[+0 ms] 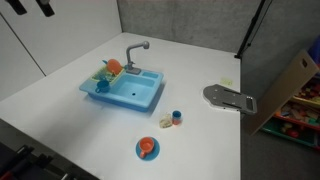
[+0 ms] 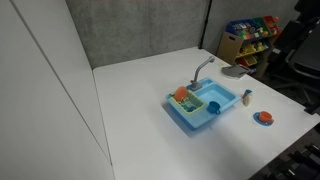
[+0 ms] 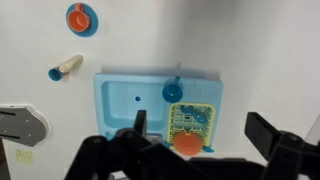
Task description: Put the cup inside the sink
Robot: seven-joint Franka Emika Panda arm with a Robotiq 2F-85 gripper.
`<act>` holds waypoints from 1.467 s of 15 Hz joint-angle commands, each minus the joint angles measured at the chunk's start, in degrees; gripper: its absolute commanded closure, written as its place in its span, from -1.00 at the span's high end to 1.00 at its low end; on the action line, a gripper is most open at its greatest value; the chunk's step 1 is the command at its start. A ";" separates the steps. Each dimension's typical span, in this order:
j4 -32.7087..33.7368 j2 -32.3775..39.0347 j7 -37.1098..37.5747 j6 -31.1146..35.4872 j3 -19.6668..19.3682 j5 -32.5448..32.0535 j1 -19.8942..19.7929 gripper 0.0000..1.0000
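Note:
The light-blue toy sink (image 1: 140, 95) stands on the white table, with a grey faucet (image 1: 137, 50) and a yellow rack holding an orange piece (image 1: 113, 67). It shows in both exterior views (image 2: 225, 97) and in the wrist view (image 3: 120, 112). The small blue cup (image 3: 172, 92) stands upright on the sink unit at the corner where basin and rack meet (image 1: 101, 86) (image 2: 213, 107). I cannot tell whether it is inside the basin. My gripper (image 3: 203, 135) is open and empty, high above the rack side of the sink, apart from the cup.
A flat blue plate with an orange cup (image 1: 147, 149) (image 3: 81, 18) and a tiny blue piece with red and yellow bits (image 1: 174, 119) (image 3: 62, 68) lie on the table beside the sink. A grey metal plate (image 1: 228, 98) lies near the table edge. A shelf (image 1: 290, 85) stands beyond it.

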 commanded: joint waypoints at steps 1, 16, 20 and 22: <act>0.56 3.02 1.00 -0.26 -0.47 0.28 -0.34 1.00; -0.48 16.14 6.24 10.94 -1.28 -2.67 -2.49 1.00; -0.29 20.79 6.77 13.66 -1.68 -1.86 -2.14 1.00; 0.20 23.20 7.45 14.86 -1.75 -1.91 -2.03 1.00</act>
